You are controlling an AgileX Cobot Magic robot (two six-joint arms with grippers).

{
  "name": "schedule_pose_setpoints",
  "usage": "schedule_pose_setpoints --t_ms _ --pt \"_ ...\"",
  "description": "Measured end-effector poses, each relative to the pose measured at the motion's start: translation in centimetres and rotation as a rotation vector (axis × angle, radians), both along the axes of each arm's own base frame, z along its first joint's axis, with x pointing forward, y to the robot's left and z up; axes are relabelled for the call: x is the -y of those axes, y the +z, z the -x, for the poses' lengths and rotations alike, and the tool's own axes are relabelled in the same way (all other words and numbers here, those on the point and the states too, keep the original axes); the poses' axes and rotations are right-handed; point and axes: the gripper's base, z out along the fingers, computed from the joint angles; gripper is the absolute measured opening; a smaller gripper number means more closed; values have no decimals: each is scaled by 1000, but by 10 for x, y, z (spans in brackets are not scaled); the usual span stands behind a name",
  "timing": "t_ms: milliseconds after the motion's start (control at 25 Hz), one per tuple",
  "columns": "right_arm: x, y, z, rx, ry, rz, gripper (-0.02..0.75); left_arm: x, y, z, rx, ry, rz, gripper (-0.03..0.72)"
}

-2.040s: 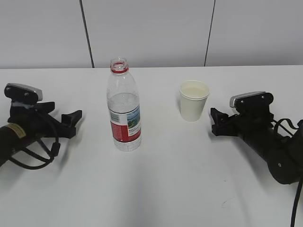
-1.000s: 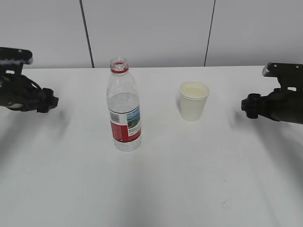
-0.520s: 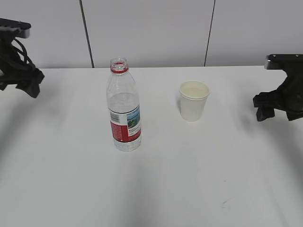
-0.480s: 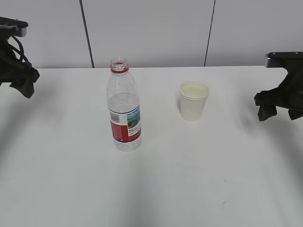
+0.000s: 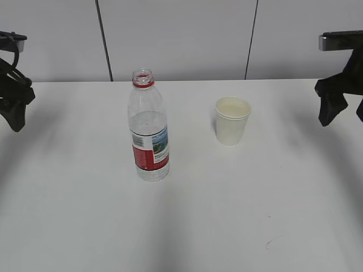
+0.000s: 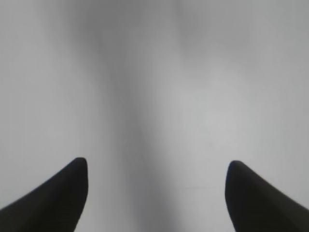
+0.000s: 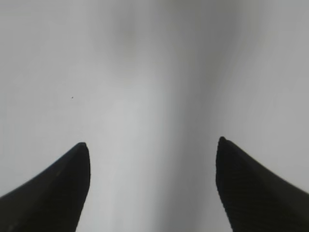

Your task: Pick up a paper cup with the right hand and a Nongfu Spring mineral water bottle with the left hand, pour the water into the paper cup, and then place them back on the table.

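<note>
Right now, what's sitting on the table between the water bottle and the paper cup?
Nothing. In the exterior view the stretch of white table between the Nongfu Spring mineral water bottle and the paper cup is bare; both stand upright, apart.

White table, uncapped water bottle standing upright, paper cup well apart

Both arms are cut off at the exterior view's side edges; wrist views show only blurred table.
</note>
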Motion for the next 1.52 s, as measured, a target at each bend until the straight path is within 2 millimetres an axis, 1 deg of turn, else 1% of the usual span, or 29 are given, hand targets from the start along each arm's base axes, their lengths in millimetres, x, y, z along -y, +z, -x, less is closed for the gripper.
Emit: schedule_pose_setpoints --t_ms 160,240,600,720,880,1040,1360,1520 --pt "0 19 -2 -12 33 4 594 2 3 2 2 8 30 522" --pt "0 25 -4 1 41 1 593 4 7 4 14 12 50 522" --pt "-3 29 -5 8 50 -25 593 6 32 15 73 17 89 521" --pt "-4 32 2 10 48 -33 592 6 33 25 68 19 97 521" --pt "-5 36 21 1 49 -38 587 4 30 49 33 22 100 521" --pt "-6 36 41 -21 47 -45 586 2 28 80 7 24 101 521" --pt "-8 38 90 -41 50 -52 586 -2 39 144 46 23 112 521" --pt "-9 41 115 -35 52 -51 586 -3 39 175 74 25 135 521"
